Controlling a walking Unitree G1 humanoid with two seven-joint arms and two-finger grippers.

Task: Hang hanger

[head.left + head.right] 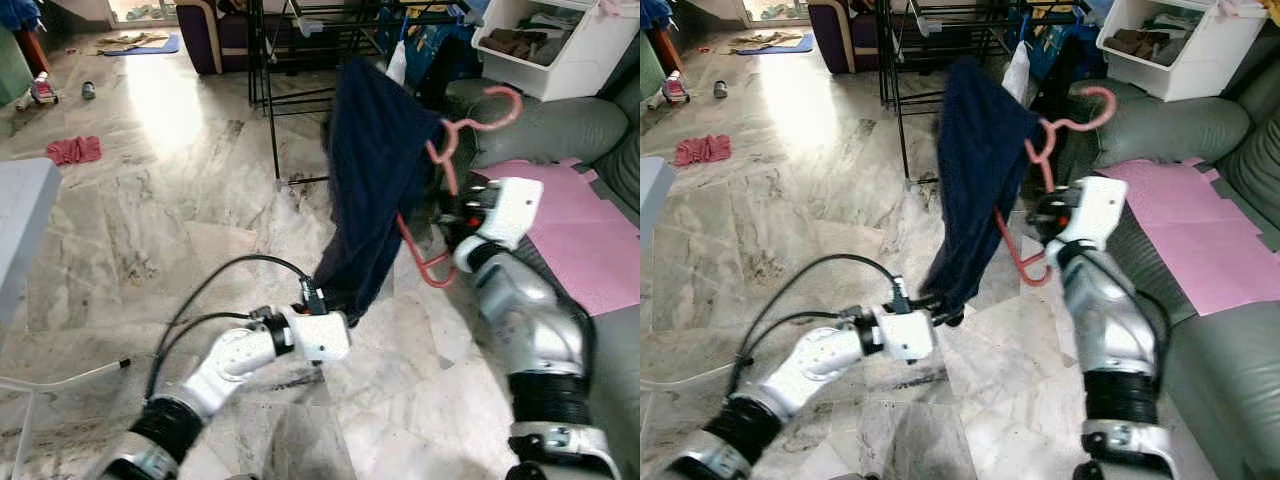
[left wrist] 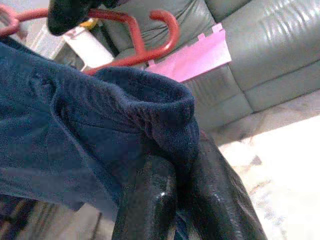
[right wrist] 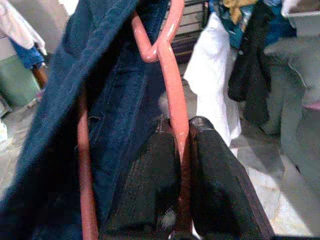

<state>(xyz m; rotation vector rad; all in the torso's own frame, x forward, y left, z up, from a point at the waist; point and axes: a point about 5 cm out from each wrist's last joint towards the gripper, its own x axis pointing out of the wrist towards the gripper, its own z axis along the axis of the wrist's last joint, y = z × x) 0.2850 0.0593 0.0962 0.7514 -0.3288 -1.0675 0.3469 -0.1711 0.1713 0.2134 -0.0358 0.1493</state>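
Hanging in mid-air above the marble floor (image 1: 180, 200): one red plastic hanger (image 1: 447, 150), hook uppermost, draped with a dark navy garment (image 1: 375, 170). Right gripper (image 3: 182, 165): jaws closed tight on the hanger's red bar, which runs between the two black fingers (image 3: 150, 180). Left gripper (image 2: 170, 200): jaws pinched shut on the garment's lower hem, well below the hanger. Behind: black drying rack (image 1: 300, 60) with hung clothes, white storage bin (image 1: 560, 45). Beside the right arm: grey-green sofa (image 1: 560, 125) carrying a pink sheet (image 1: 580, 230). Far floor: red cloth (image 1: 73, 150). No legible writing or labels on any item.
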